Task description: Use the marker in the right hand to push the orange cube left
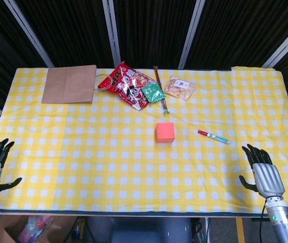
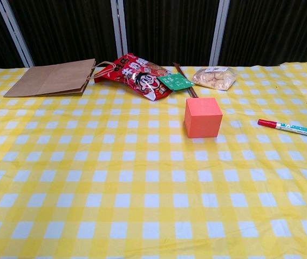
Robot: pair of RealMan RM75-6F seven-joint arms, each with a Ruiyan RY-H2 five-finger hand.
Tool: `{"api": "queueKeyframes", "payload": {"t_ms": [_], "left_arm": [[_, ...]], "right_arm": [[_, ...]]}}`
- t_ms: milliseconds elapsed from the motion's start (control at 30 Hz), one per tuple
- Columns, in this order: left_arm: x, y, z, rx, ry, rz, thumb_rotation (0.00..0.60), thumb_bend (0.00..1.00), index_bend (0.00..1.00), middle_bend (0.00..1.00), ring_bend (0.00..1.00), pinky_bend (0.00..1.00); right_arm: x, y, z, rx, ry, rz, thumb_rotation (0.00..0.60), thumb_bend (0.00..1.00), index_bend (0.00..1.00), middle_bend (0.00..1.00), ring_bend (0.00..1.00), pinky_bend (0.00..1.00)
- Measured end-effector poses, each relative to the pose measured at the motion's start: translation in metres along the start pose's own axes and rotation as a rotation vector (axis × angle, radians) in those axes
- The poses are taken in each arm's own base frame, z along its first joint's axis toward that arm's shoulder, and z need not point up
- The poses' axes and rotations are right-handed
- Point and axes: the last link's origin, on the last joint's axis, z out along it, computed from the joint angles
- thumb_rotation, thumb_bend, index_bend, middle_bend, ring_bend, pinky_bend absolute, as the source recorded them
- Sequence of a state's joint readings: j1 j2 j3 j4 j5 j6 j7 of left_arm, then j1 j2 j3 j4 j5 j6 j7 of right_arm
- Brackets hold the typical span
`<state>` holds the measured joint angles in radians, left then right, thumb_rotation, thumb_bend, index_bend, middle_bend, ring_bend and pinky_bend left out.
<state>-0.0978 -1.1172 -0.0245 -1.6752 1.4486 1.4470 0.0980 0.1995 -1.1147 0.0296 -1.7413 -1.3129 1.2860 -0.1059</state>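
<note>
The orange cube (image 1: pixel 165 132) sits flat on the yellow checked desk (image 1: pixel 83 152), near the middle. Its top looks a bit lighter than its sides. The marker (image 1: pixel 213 136) lies flat on the desk, off to the cube's right and apart from it. It has a red cap at the end toward the cube, and a white body with green marks.
</note>
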Motion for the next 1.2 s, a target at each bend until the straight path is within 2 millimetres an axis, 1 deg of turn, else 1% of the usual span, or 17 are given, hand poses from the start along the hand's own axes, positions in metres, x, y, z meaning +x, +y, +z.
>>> {"api": "queueKeyframes", "payload": {"t_ms": [133, 267, 333, 433, 600, 700, 767, 900, 1033, 1200], "left_arm": [[-0.001, 0.002, 0.001, -0.003, -0.006, 0.001, 0.6, 0.02, 0.0, 0.0, 0.0, 0.0], [-0.002, 0.003, 0.001, -0.009, -0.011, 0.004, 0.6, 0.02, 0.0, 0.0, 0.0, 0.0], [-0.003, 0.004, 0.002, -0.01, -0.013, 0.003, 0.6, 0.02, 0.0, 0.0, 0.0, 0.0], [-0.004, 0.005, 0.003, -0.013, -0.018, 0.0, 0.6, 0.02, 0.0, 0.0, 0.0, 0.0], [-0.005, 0.009, 0.005, -0.026, -0.028, -0.009, 0.6, 0.02, 0.0, 0.0, 0.0, 0.0], [-0.006, 0.011, 0.005, -0.036, -0.035, -0.017, 0.6, 0.02, 0.0, 0.0, 0.0, 0.0], [-0.006, 0.011, 0.006, -0.039, -0.04, -0.021, 0.6, 0.02, 0.0, 0.0, 0.0, 0.0], [-0.007, 0.011, 0.006, -0.04, -0.054, -0.027, 0.6, 0.02, 0.0, 0.0, 0.0, 0.0], [-0.007, 0.011, 0.008, -0.039, -0.075, -0.026, 0.6, 0.02, 0.0, 0.0, 0.0, 0.0], [-0.008, 0.012, 0.01, -0.04, -0.089, -0.032, 0.6, 0.02, 0.0, 0.0, 0.0, 0.0]], "right_arm": [[0.0, -0.001, 0.001, 0.0, -0.003, 0.006, 0.6, 0.4, 0.0, 0.0, 0.0, 0.0], [0.001, -0.004, 0.006, 0.0, 0.0, 0.019, 0.6, 0.4, 0.01, 0.0, 0.0, 0.0], [0.003, -0.008, 0.011, 0.003, 0.0, 0.028, 0.6, 0.39, 0.05, 0.0, 0.0, 0.0], [0.007, -0.017, 0.021, 0.013, 0.004, 0.037, 0.6, 0.39, 0.14, 0.0, 0.0, 0.0], [0.012, -0.037, 0.048, 0.019, 0.014, 0.044, 0.6, 0.37, 0.28, 0.08, 0.0, 0.03], [0.008, -0.05, 0.067, 0.003, 0.008, 0.041, 0.6, 0.37, 0.33, 0.11, 0.0, 0.03], [0.002, -0.057, 0.08, -0.019, -0.001, 0.031, 0.6, 0.36, 0.34, 0.12, 0.0, 0.03], [-0.012, -0.064, 0.102, -0.078, -0.028, 0.011, 0.6, 0.36, 0.34, 0.12, 0.0, 0.03], [-0.027, -0.065, 0.124, -0.15, -0.061, -0.008, 0.6, 0.36, 0.34, 0.12, 0.0, 0.03], [-0.038, -0.063, 0.144, -0.213, -0.075, -0.017, 0.6, 0.36, 0.34, 0.12, 0.0, 0.03]]}}
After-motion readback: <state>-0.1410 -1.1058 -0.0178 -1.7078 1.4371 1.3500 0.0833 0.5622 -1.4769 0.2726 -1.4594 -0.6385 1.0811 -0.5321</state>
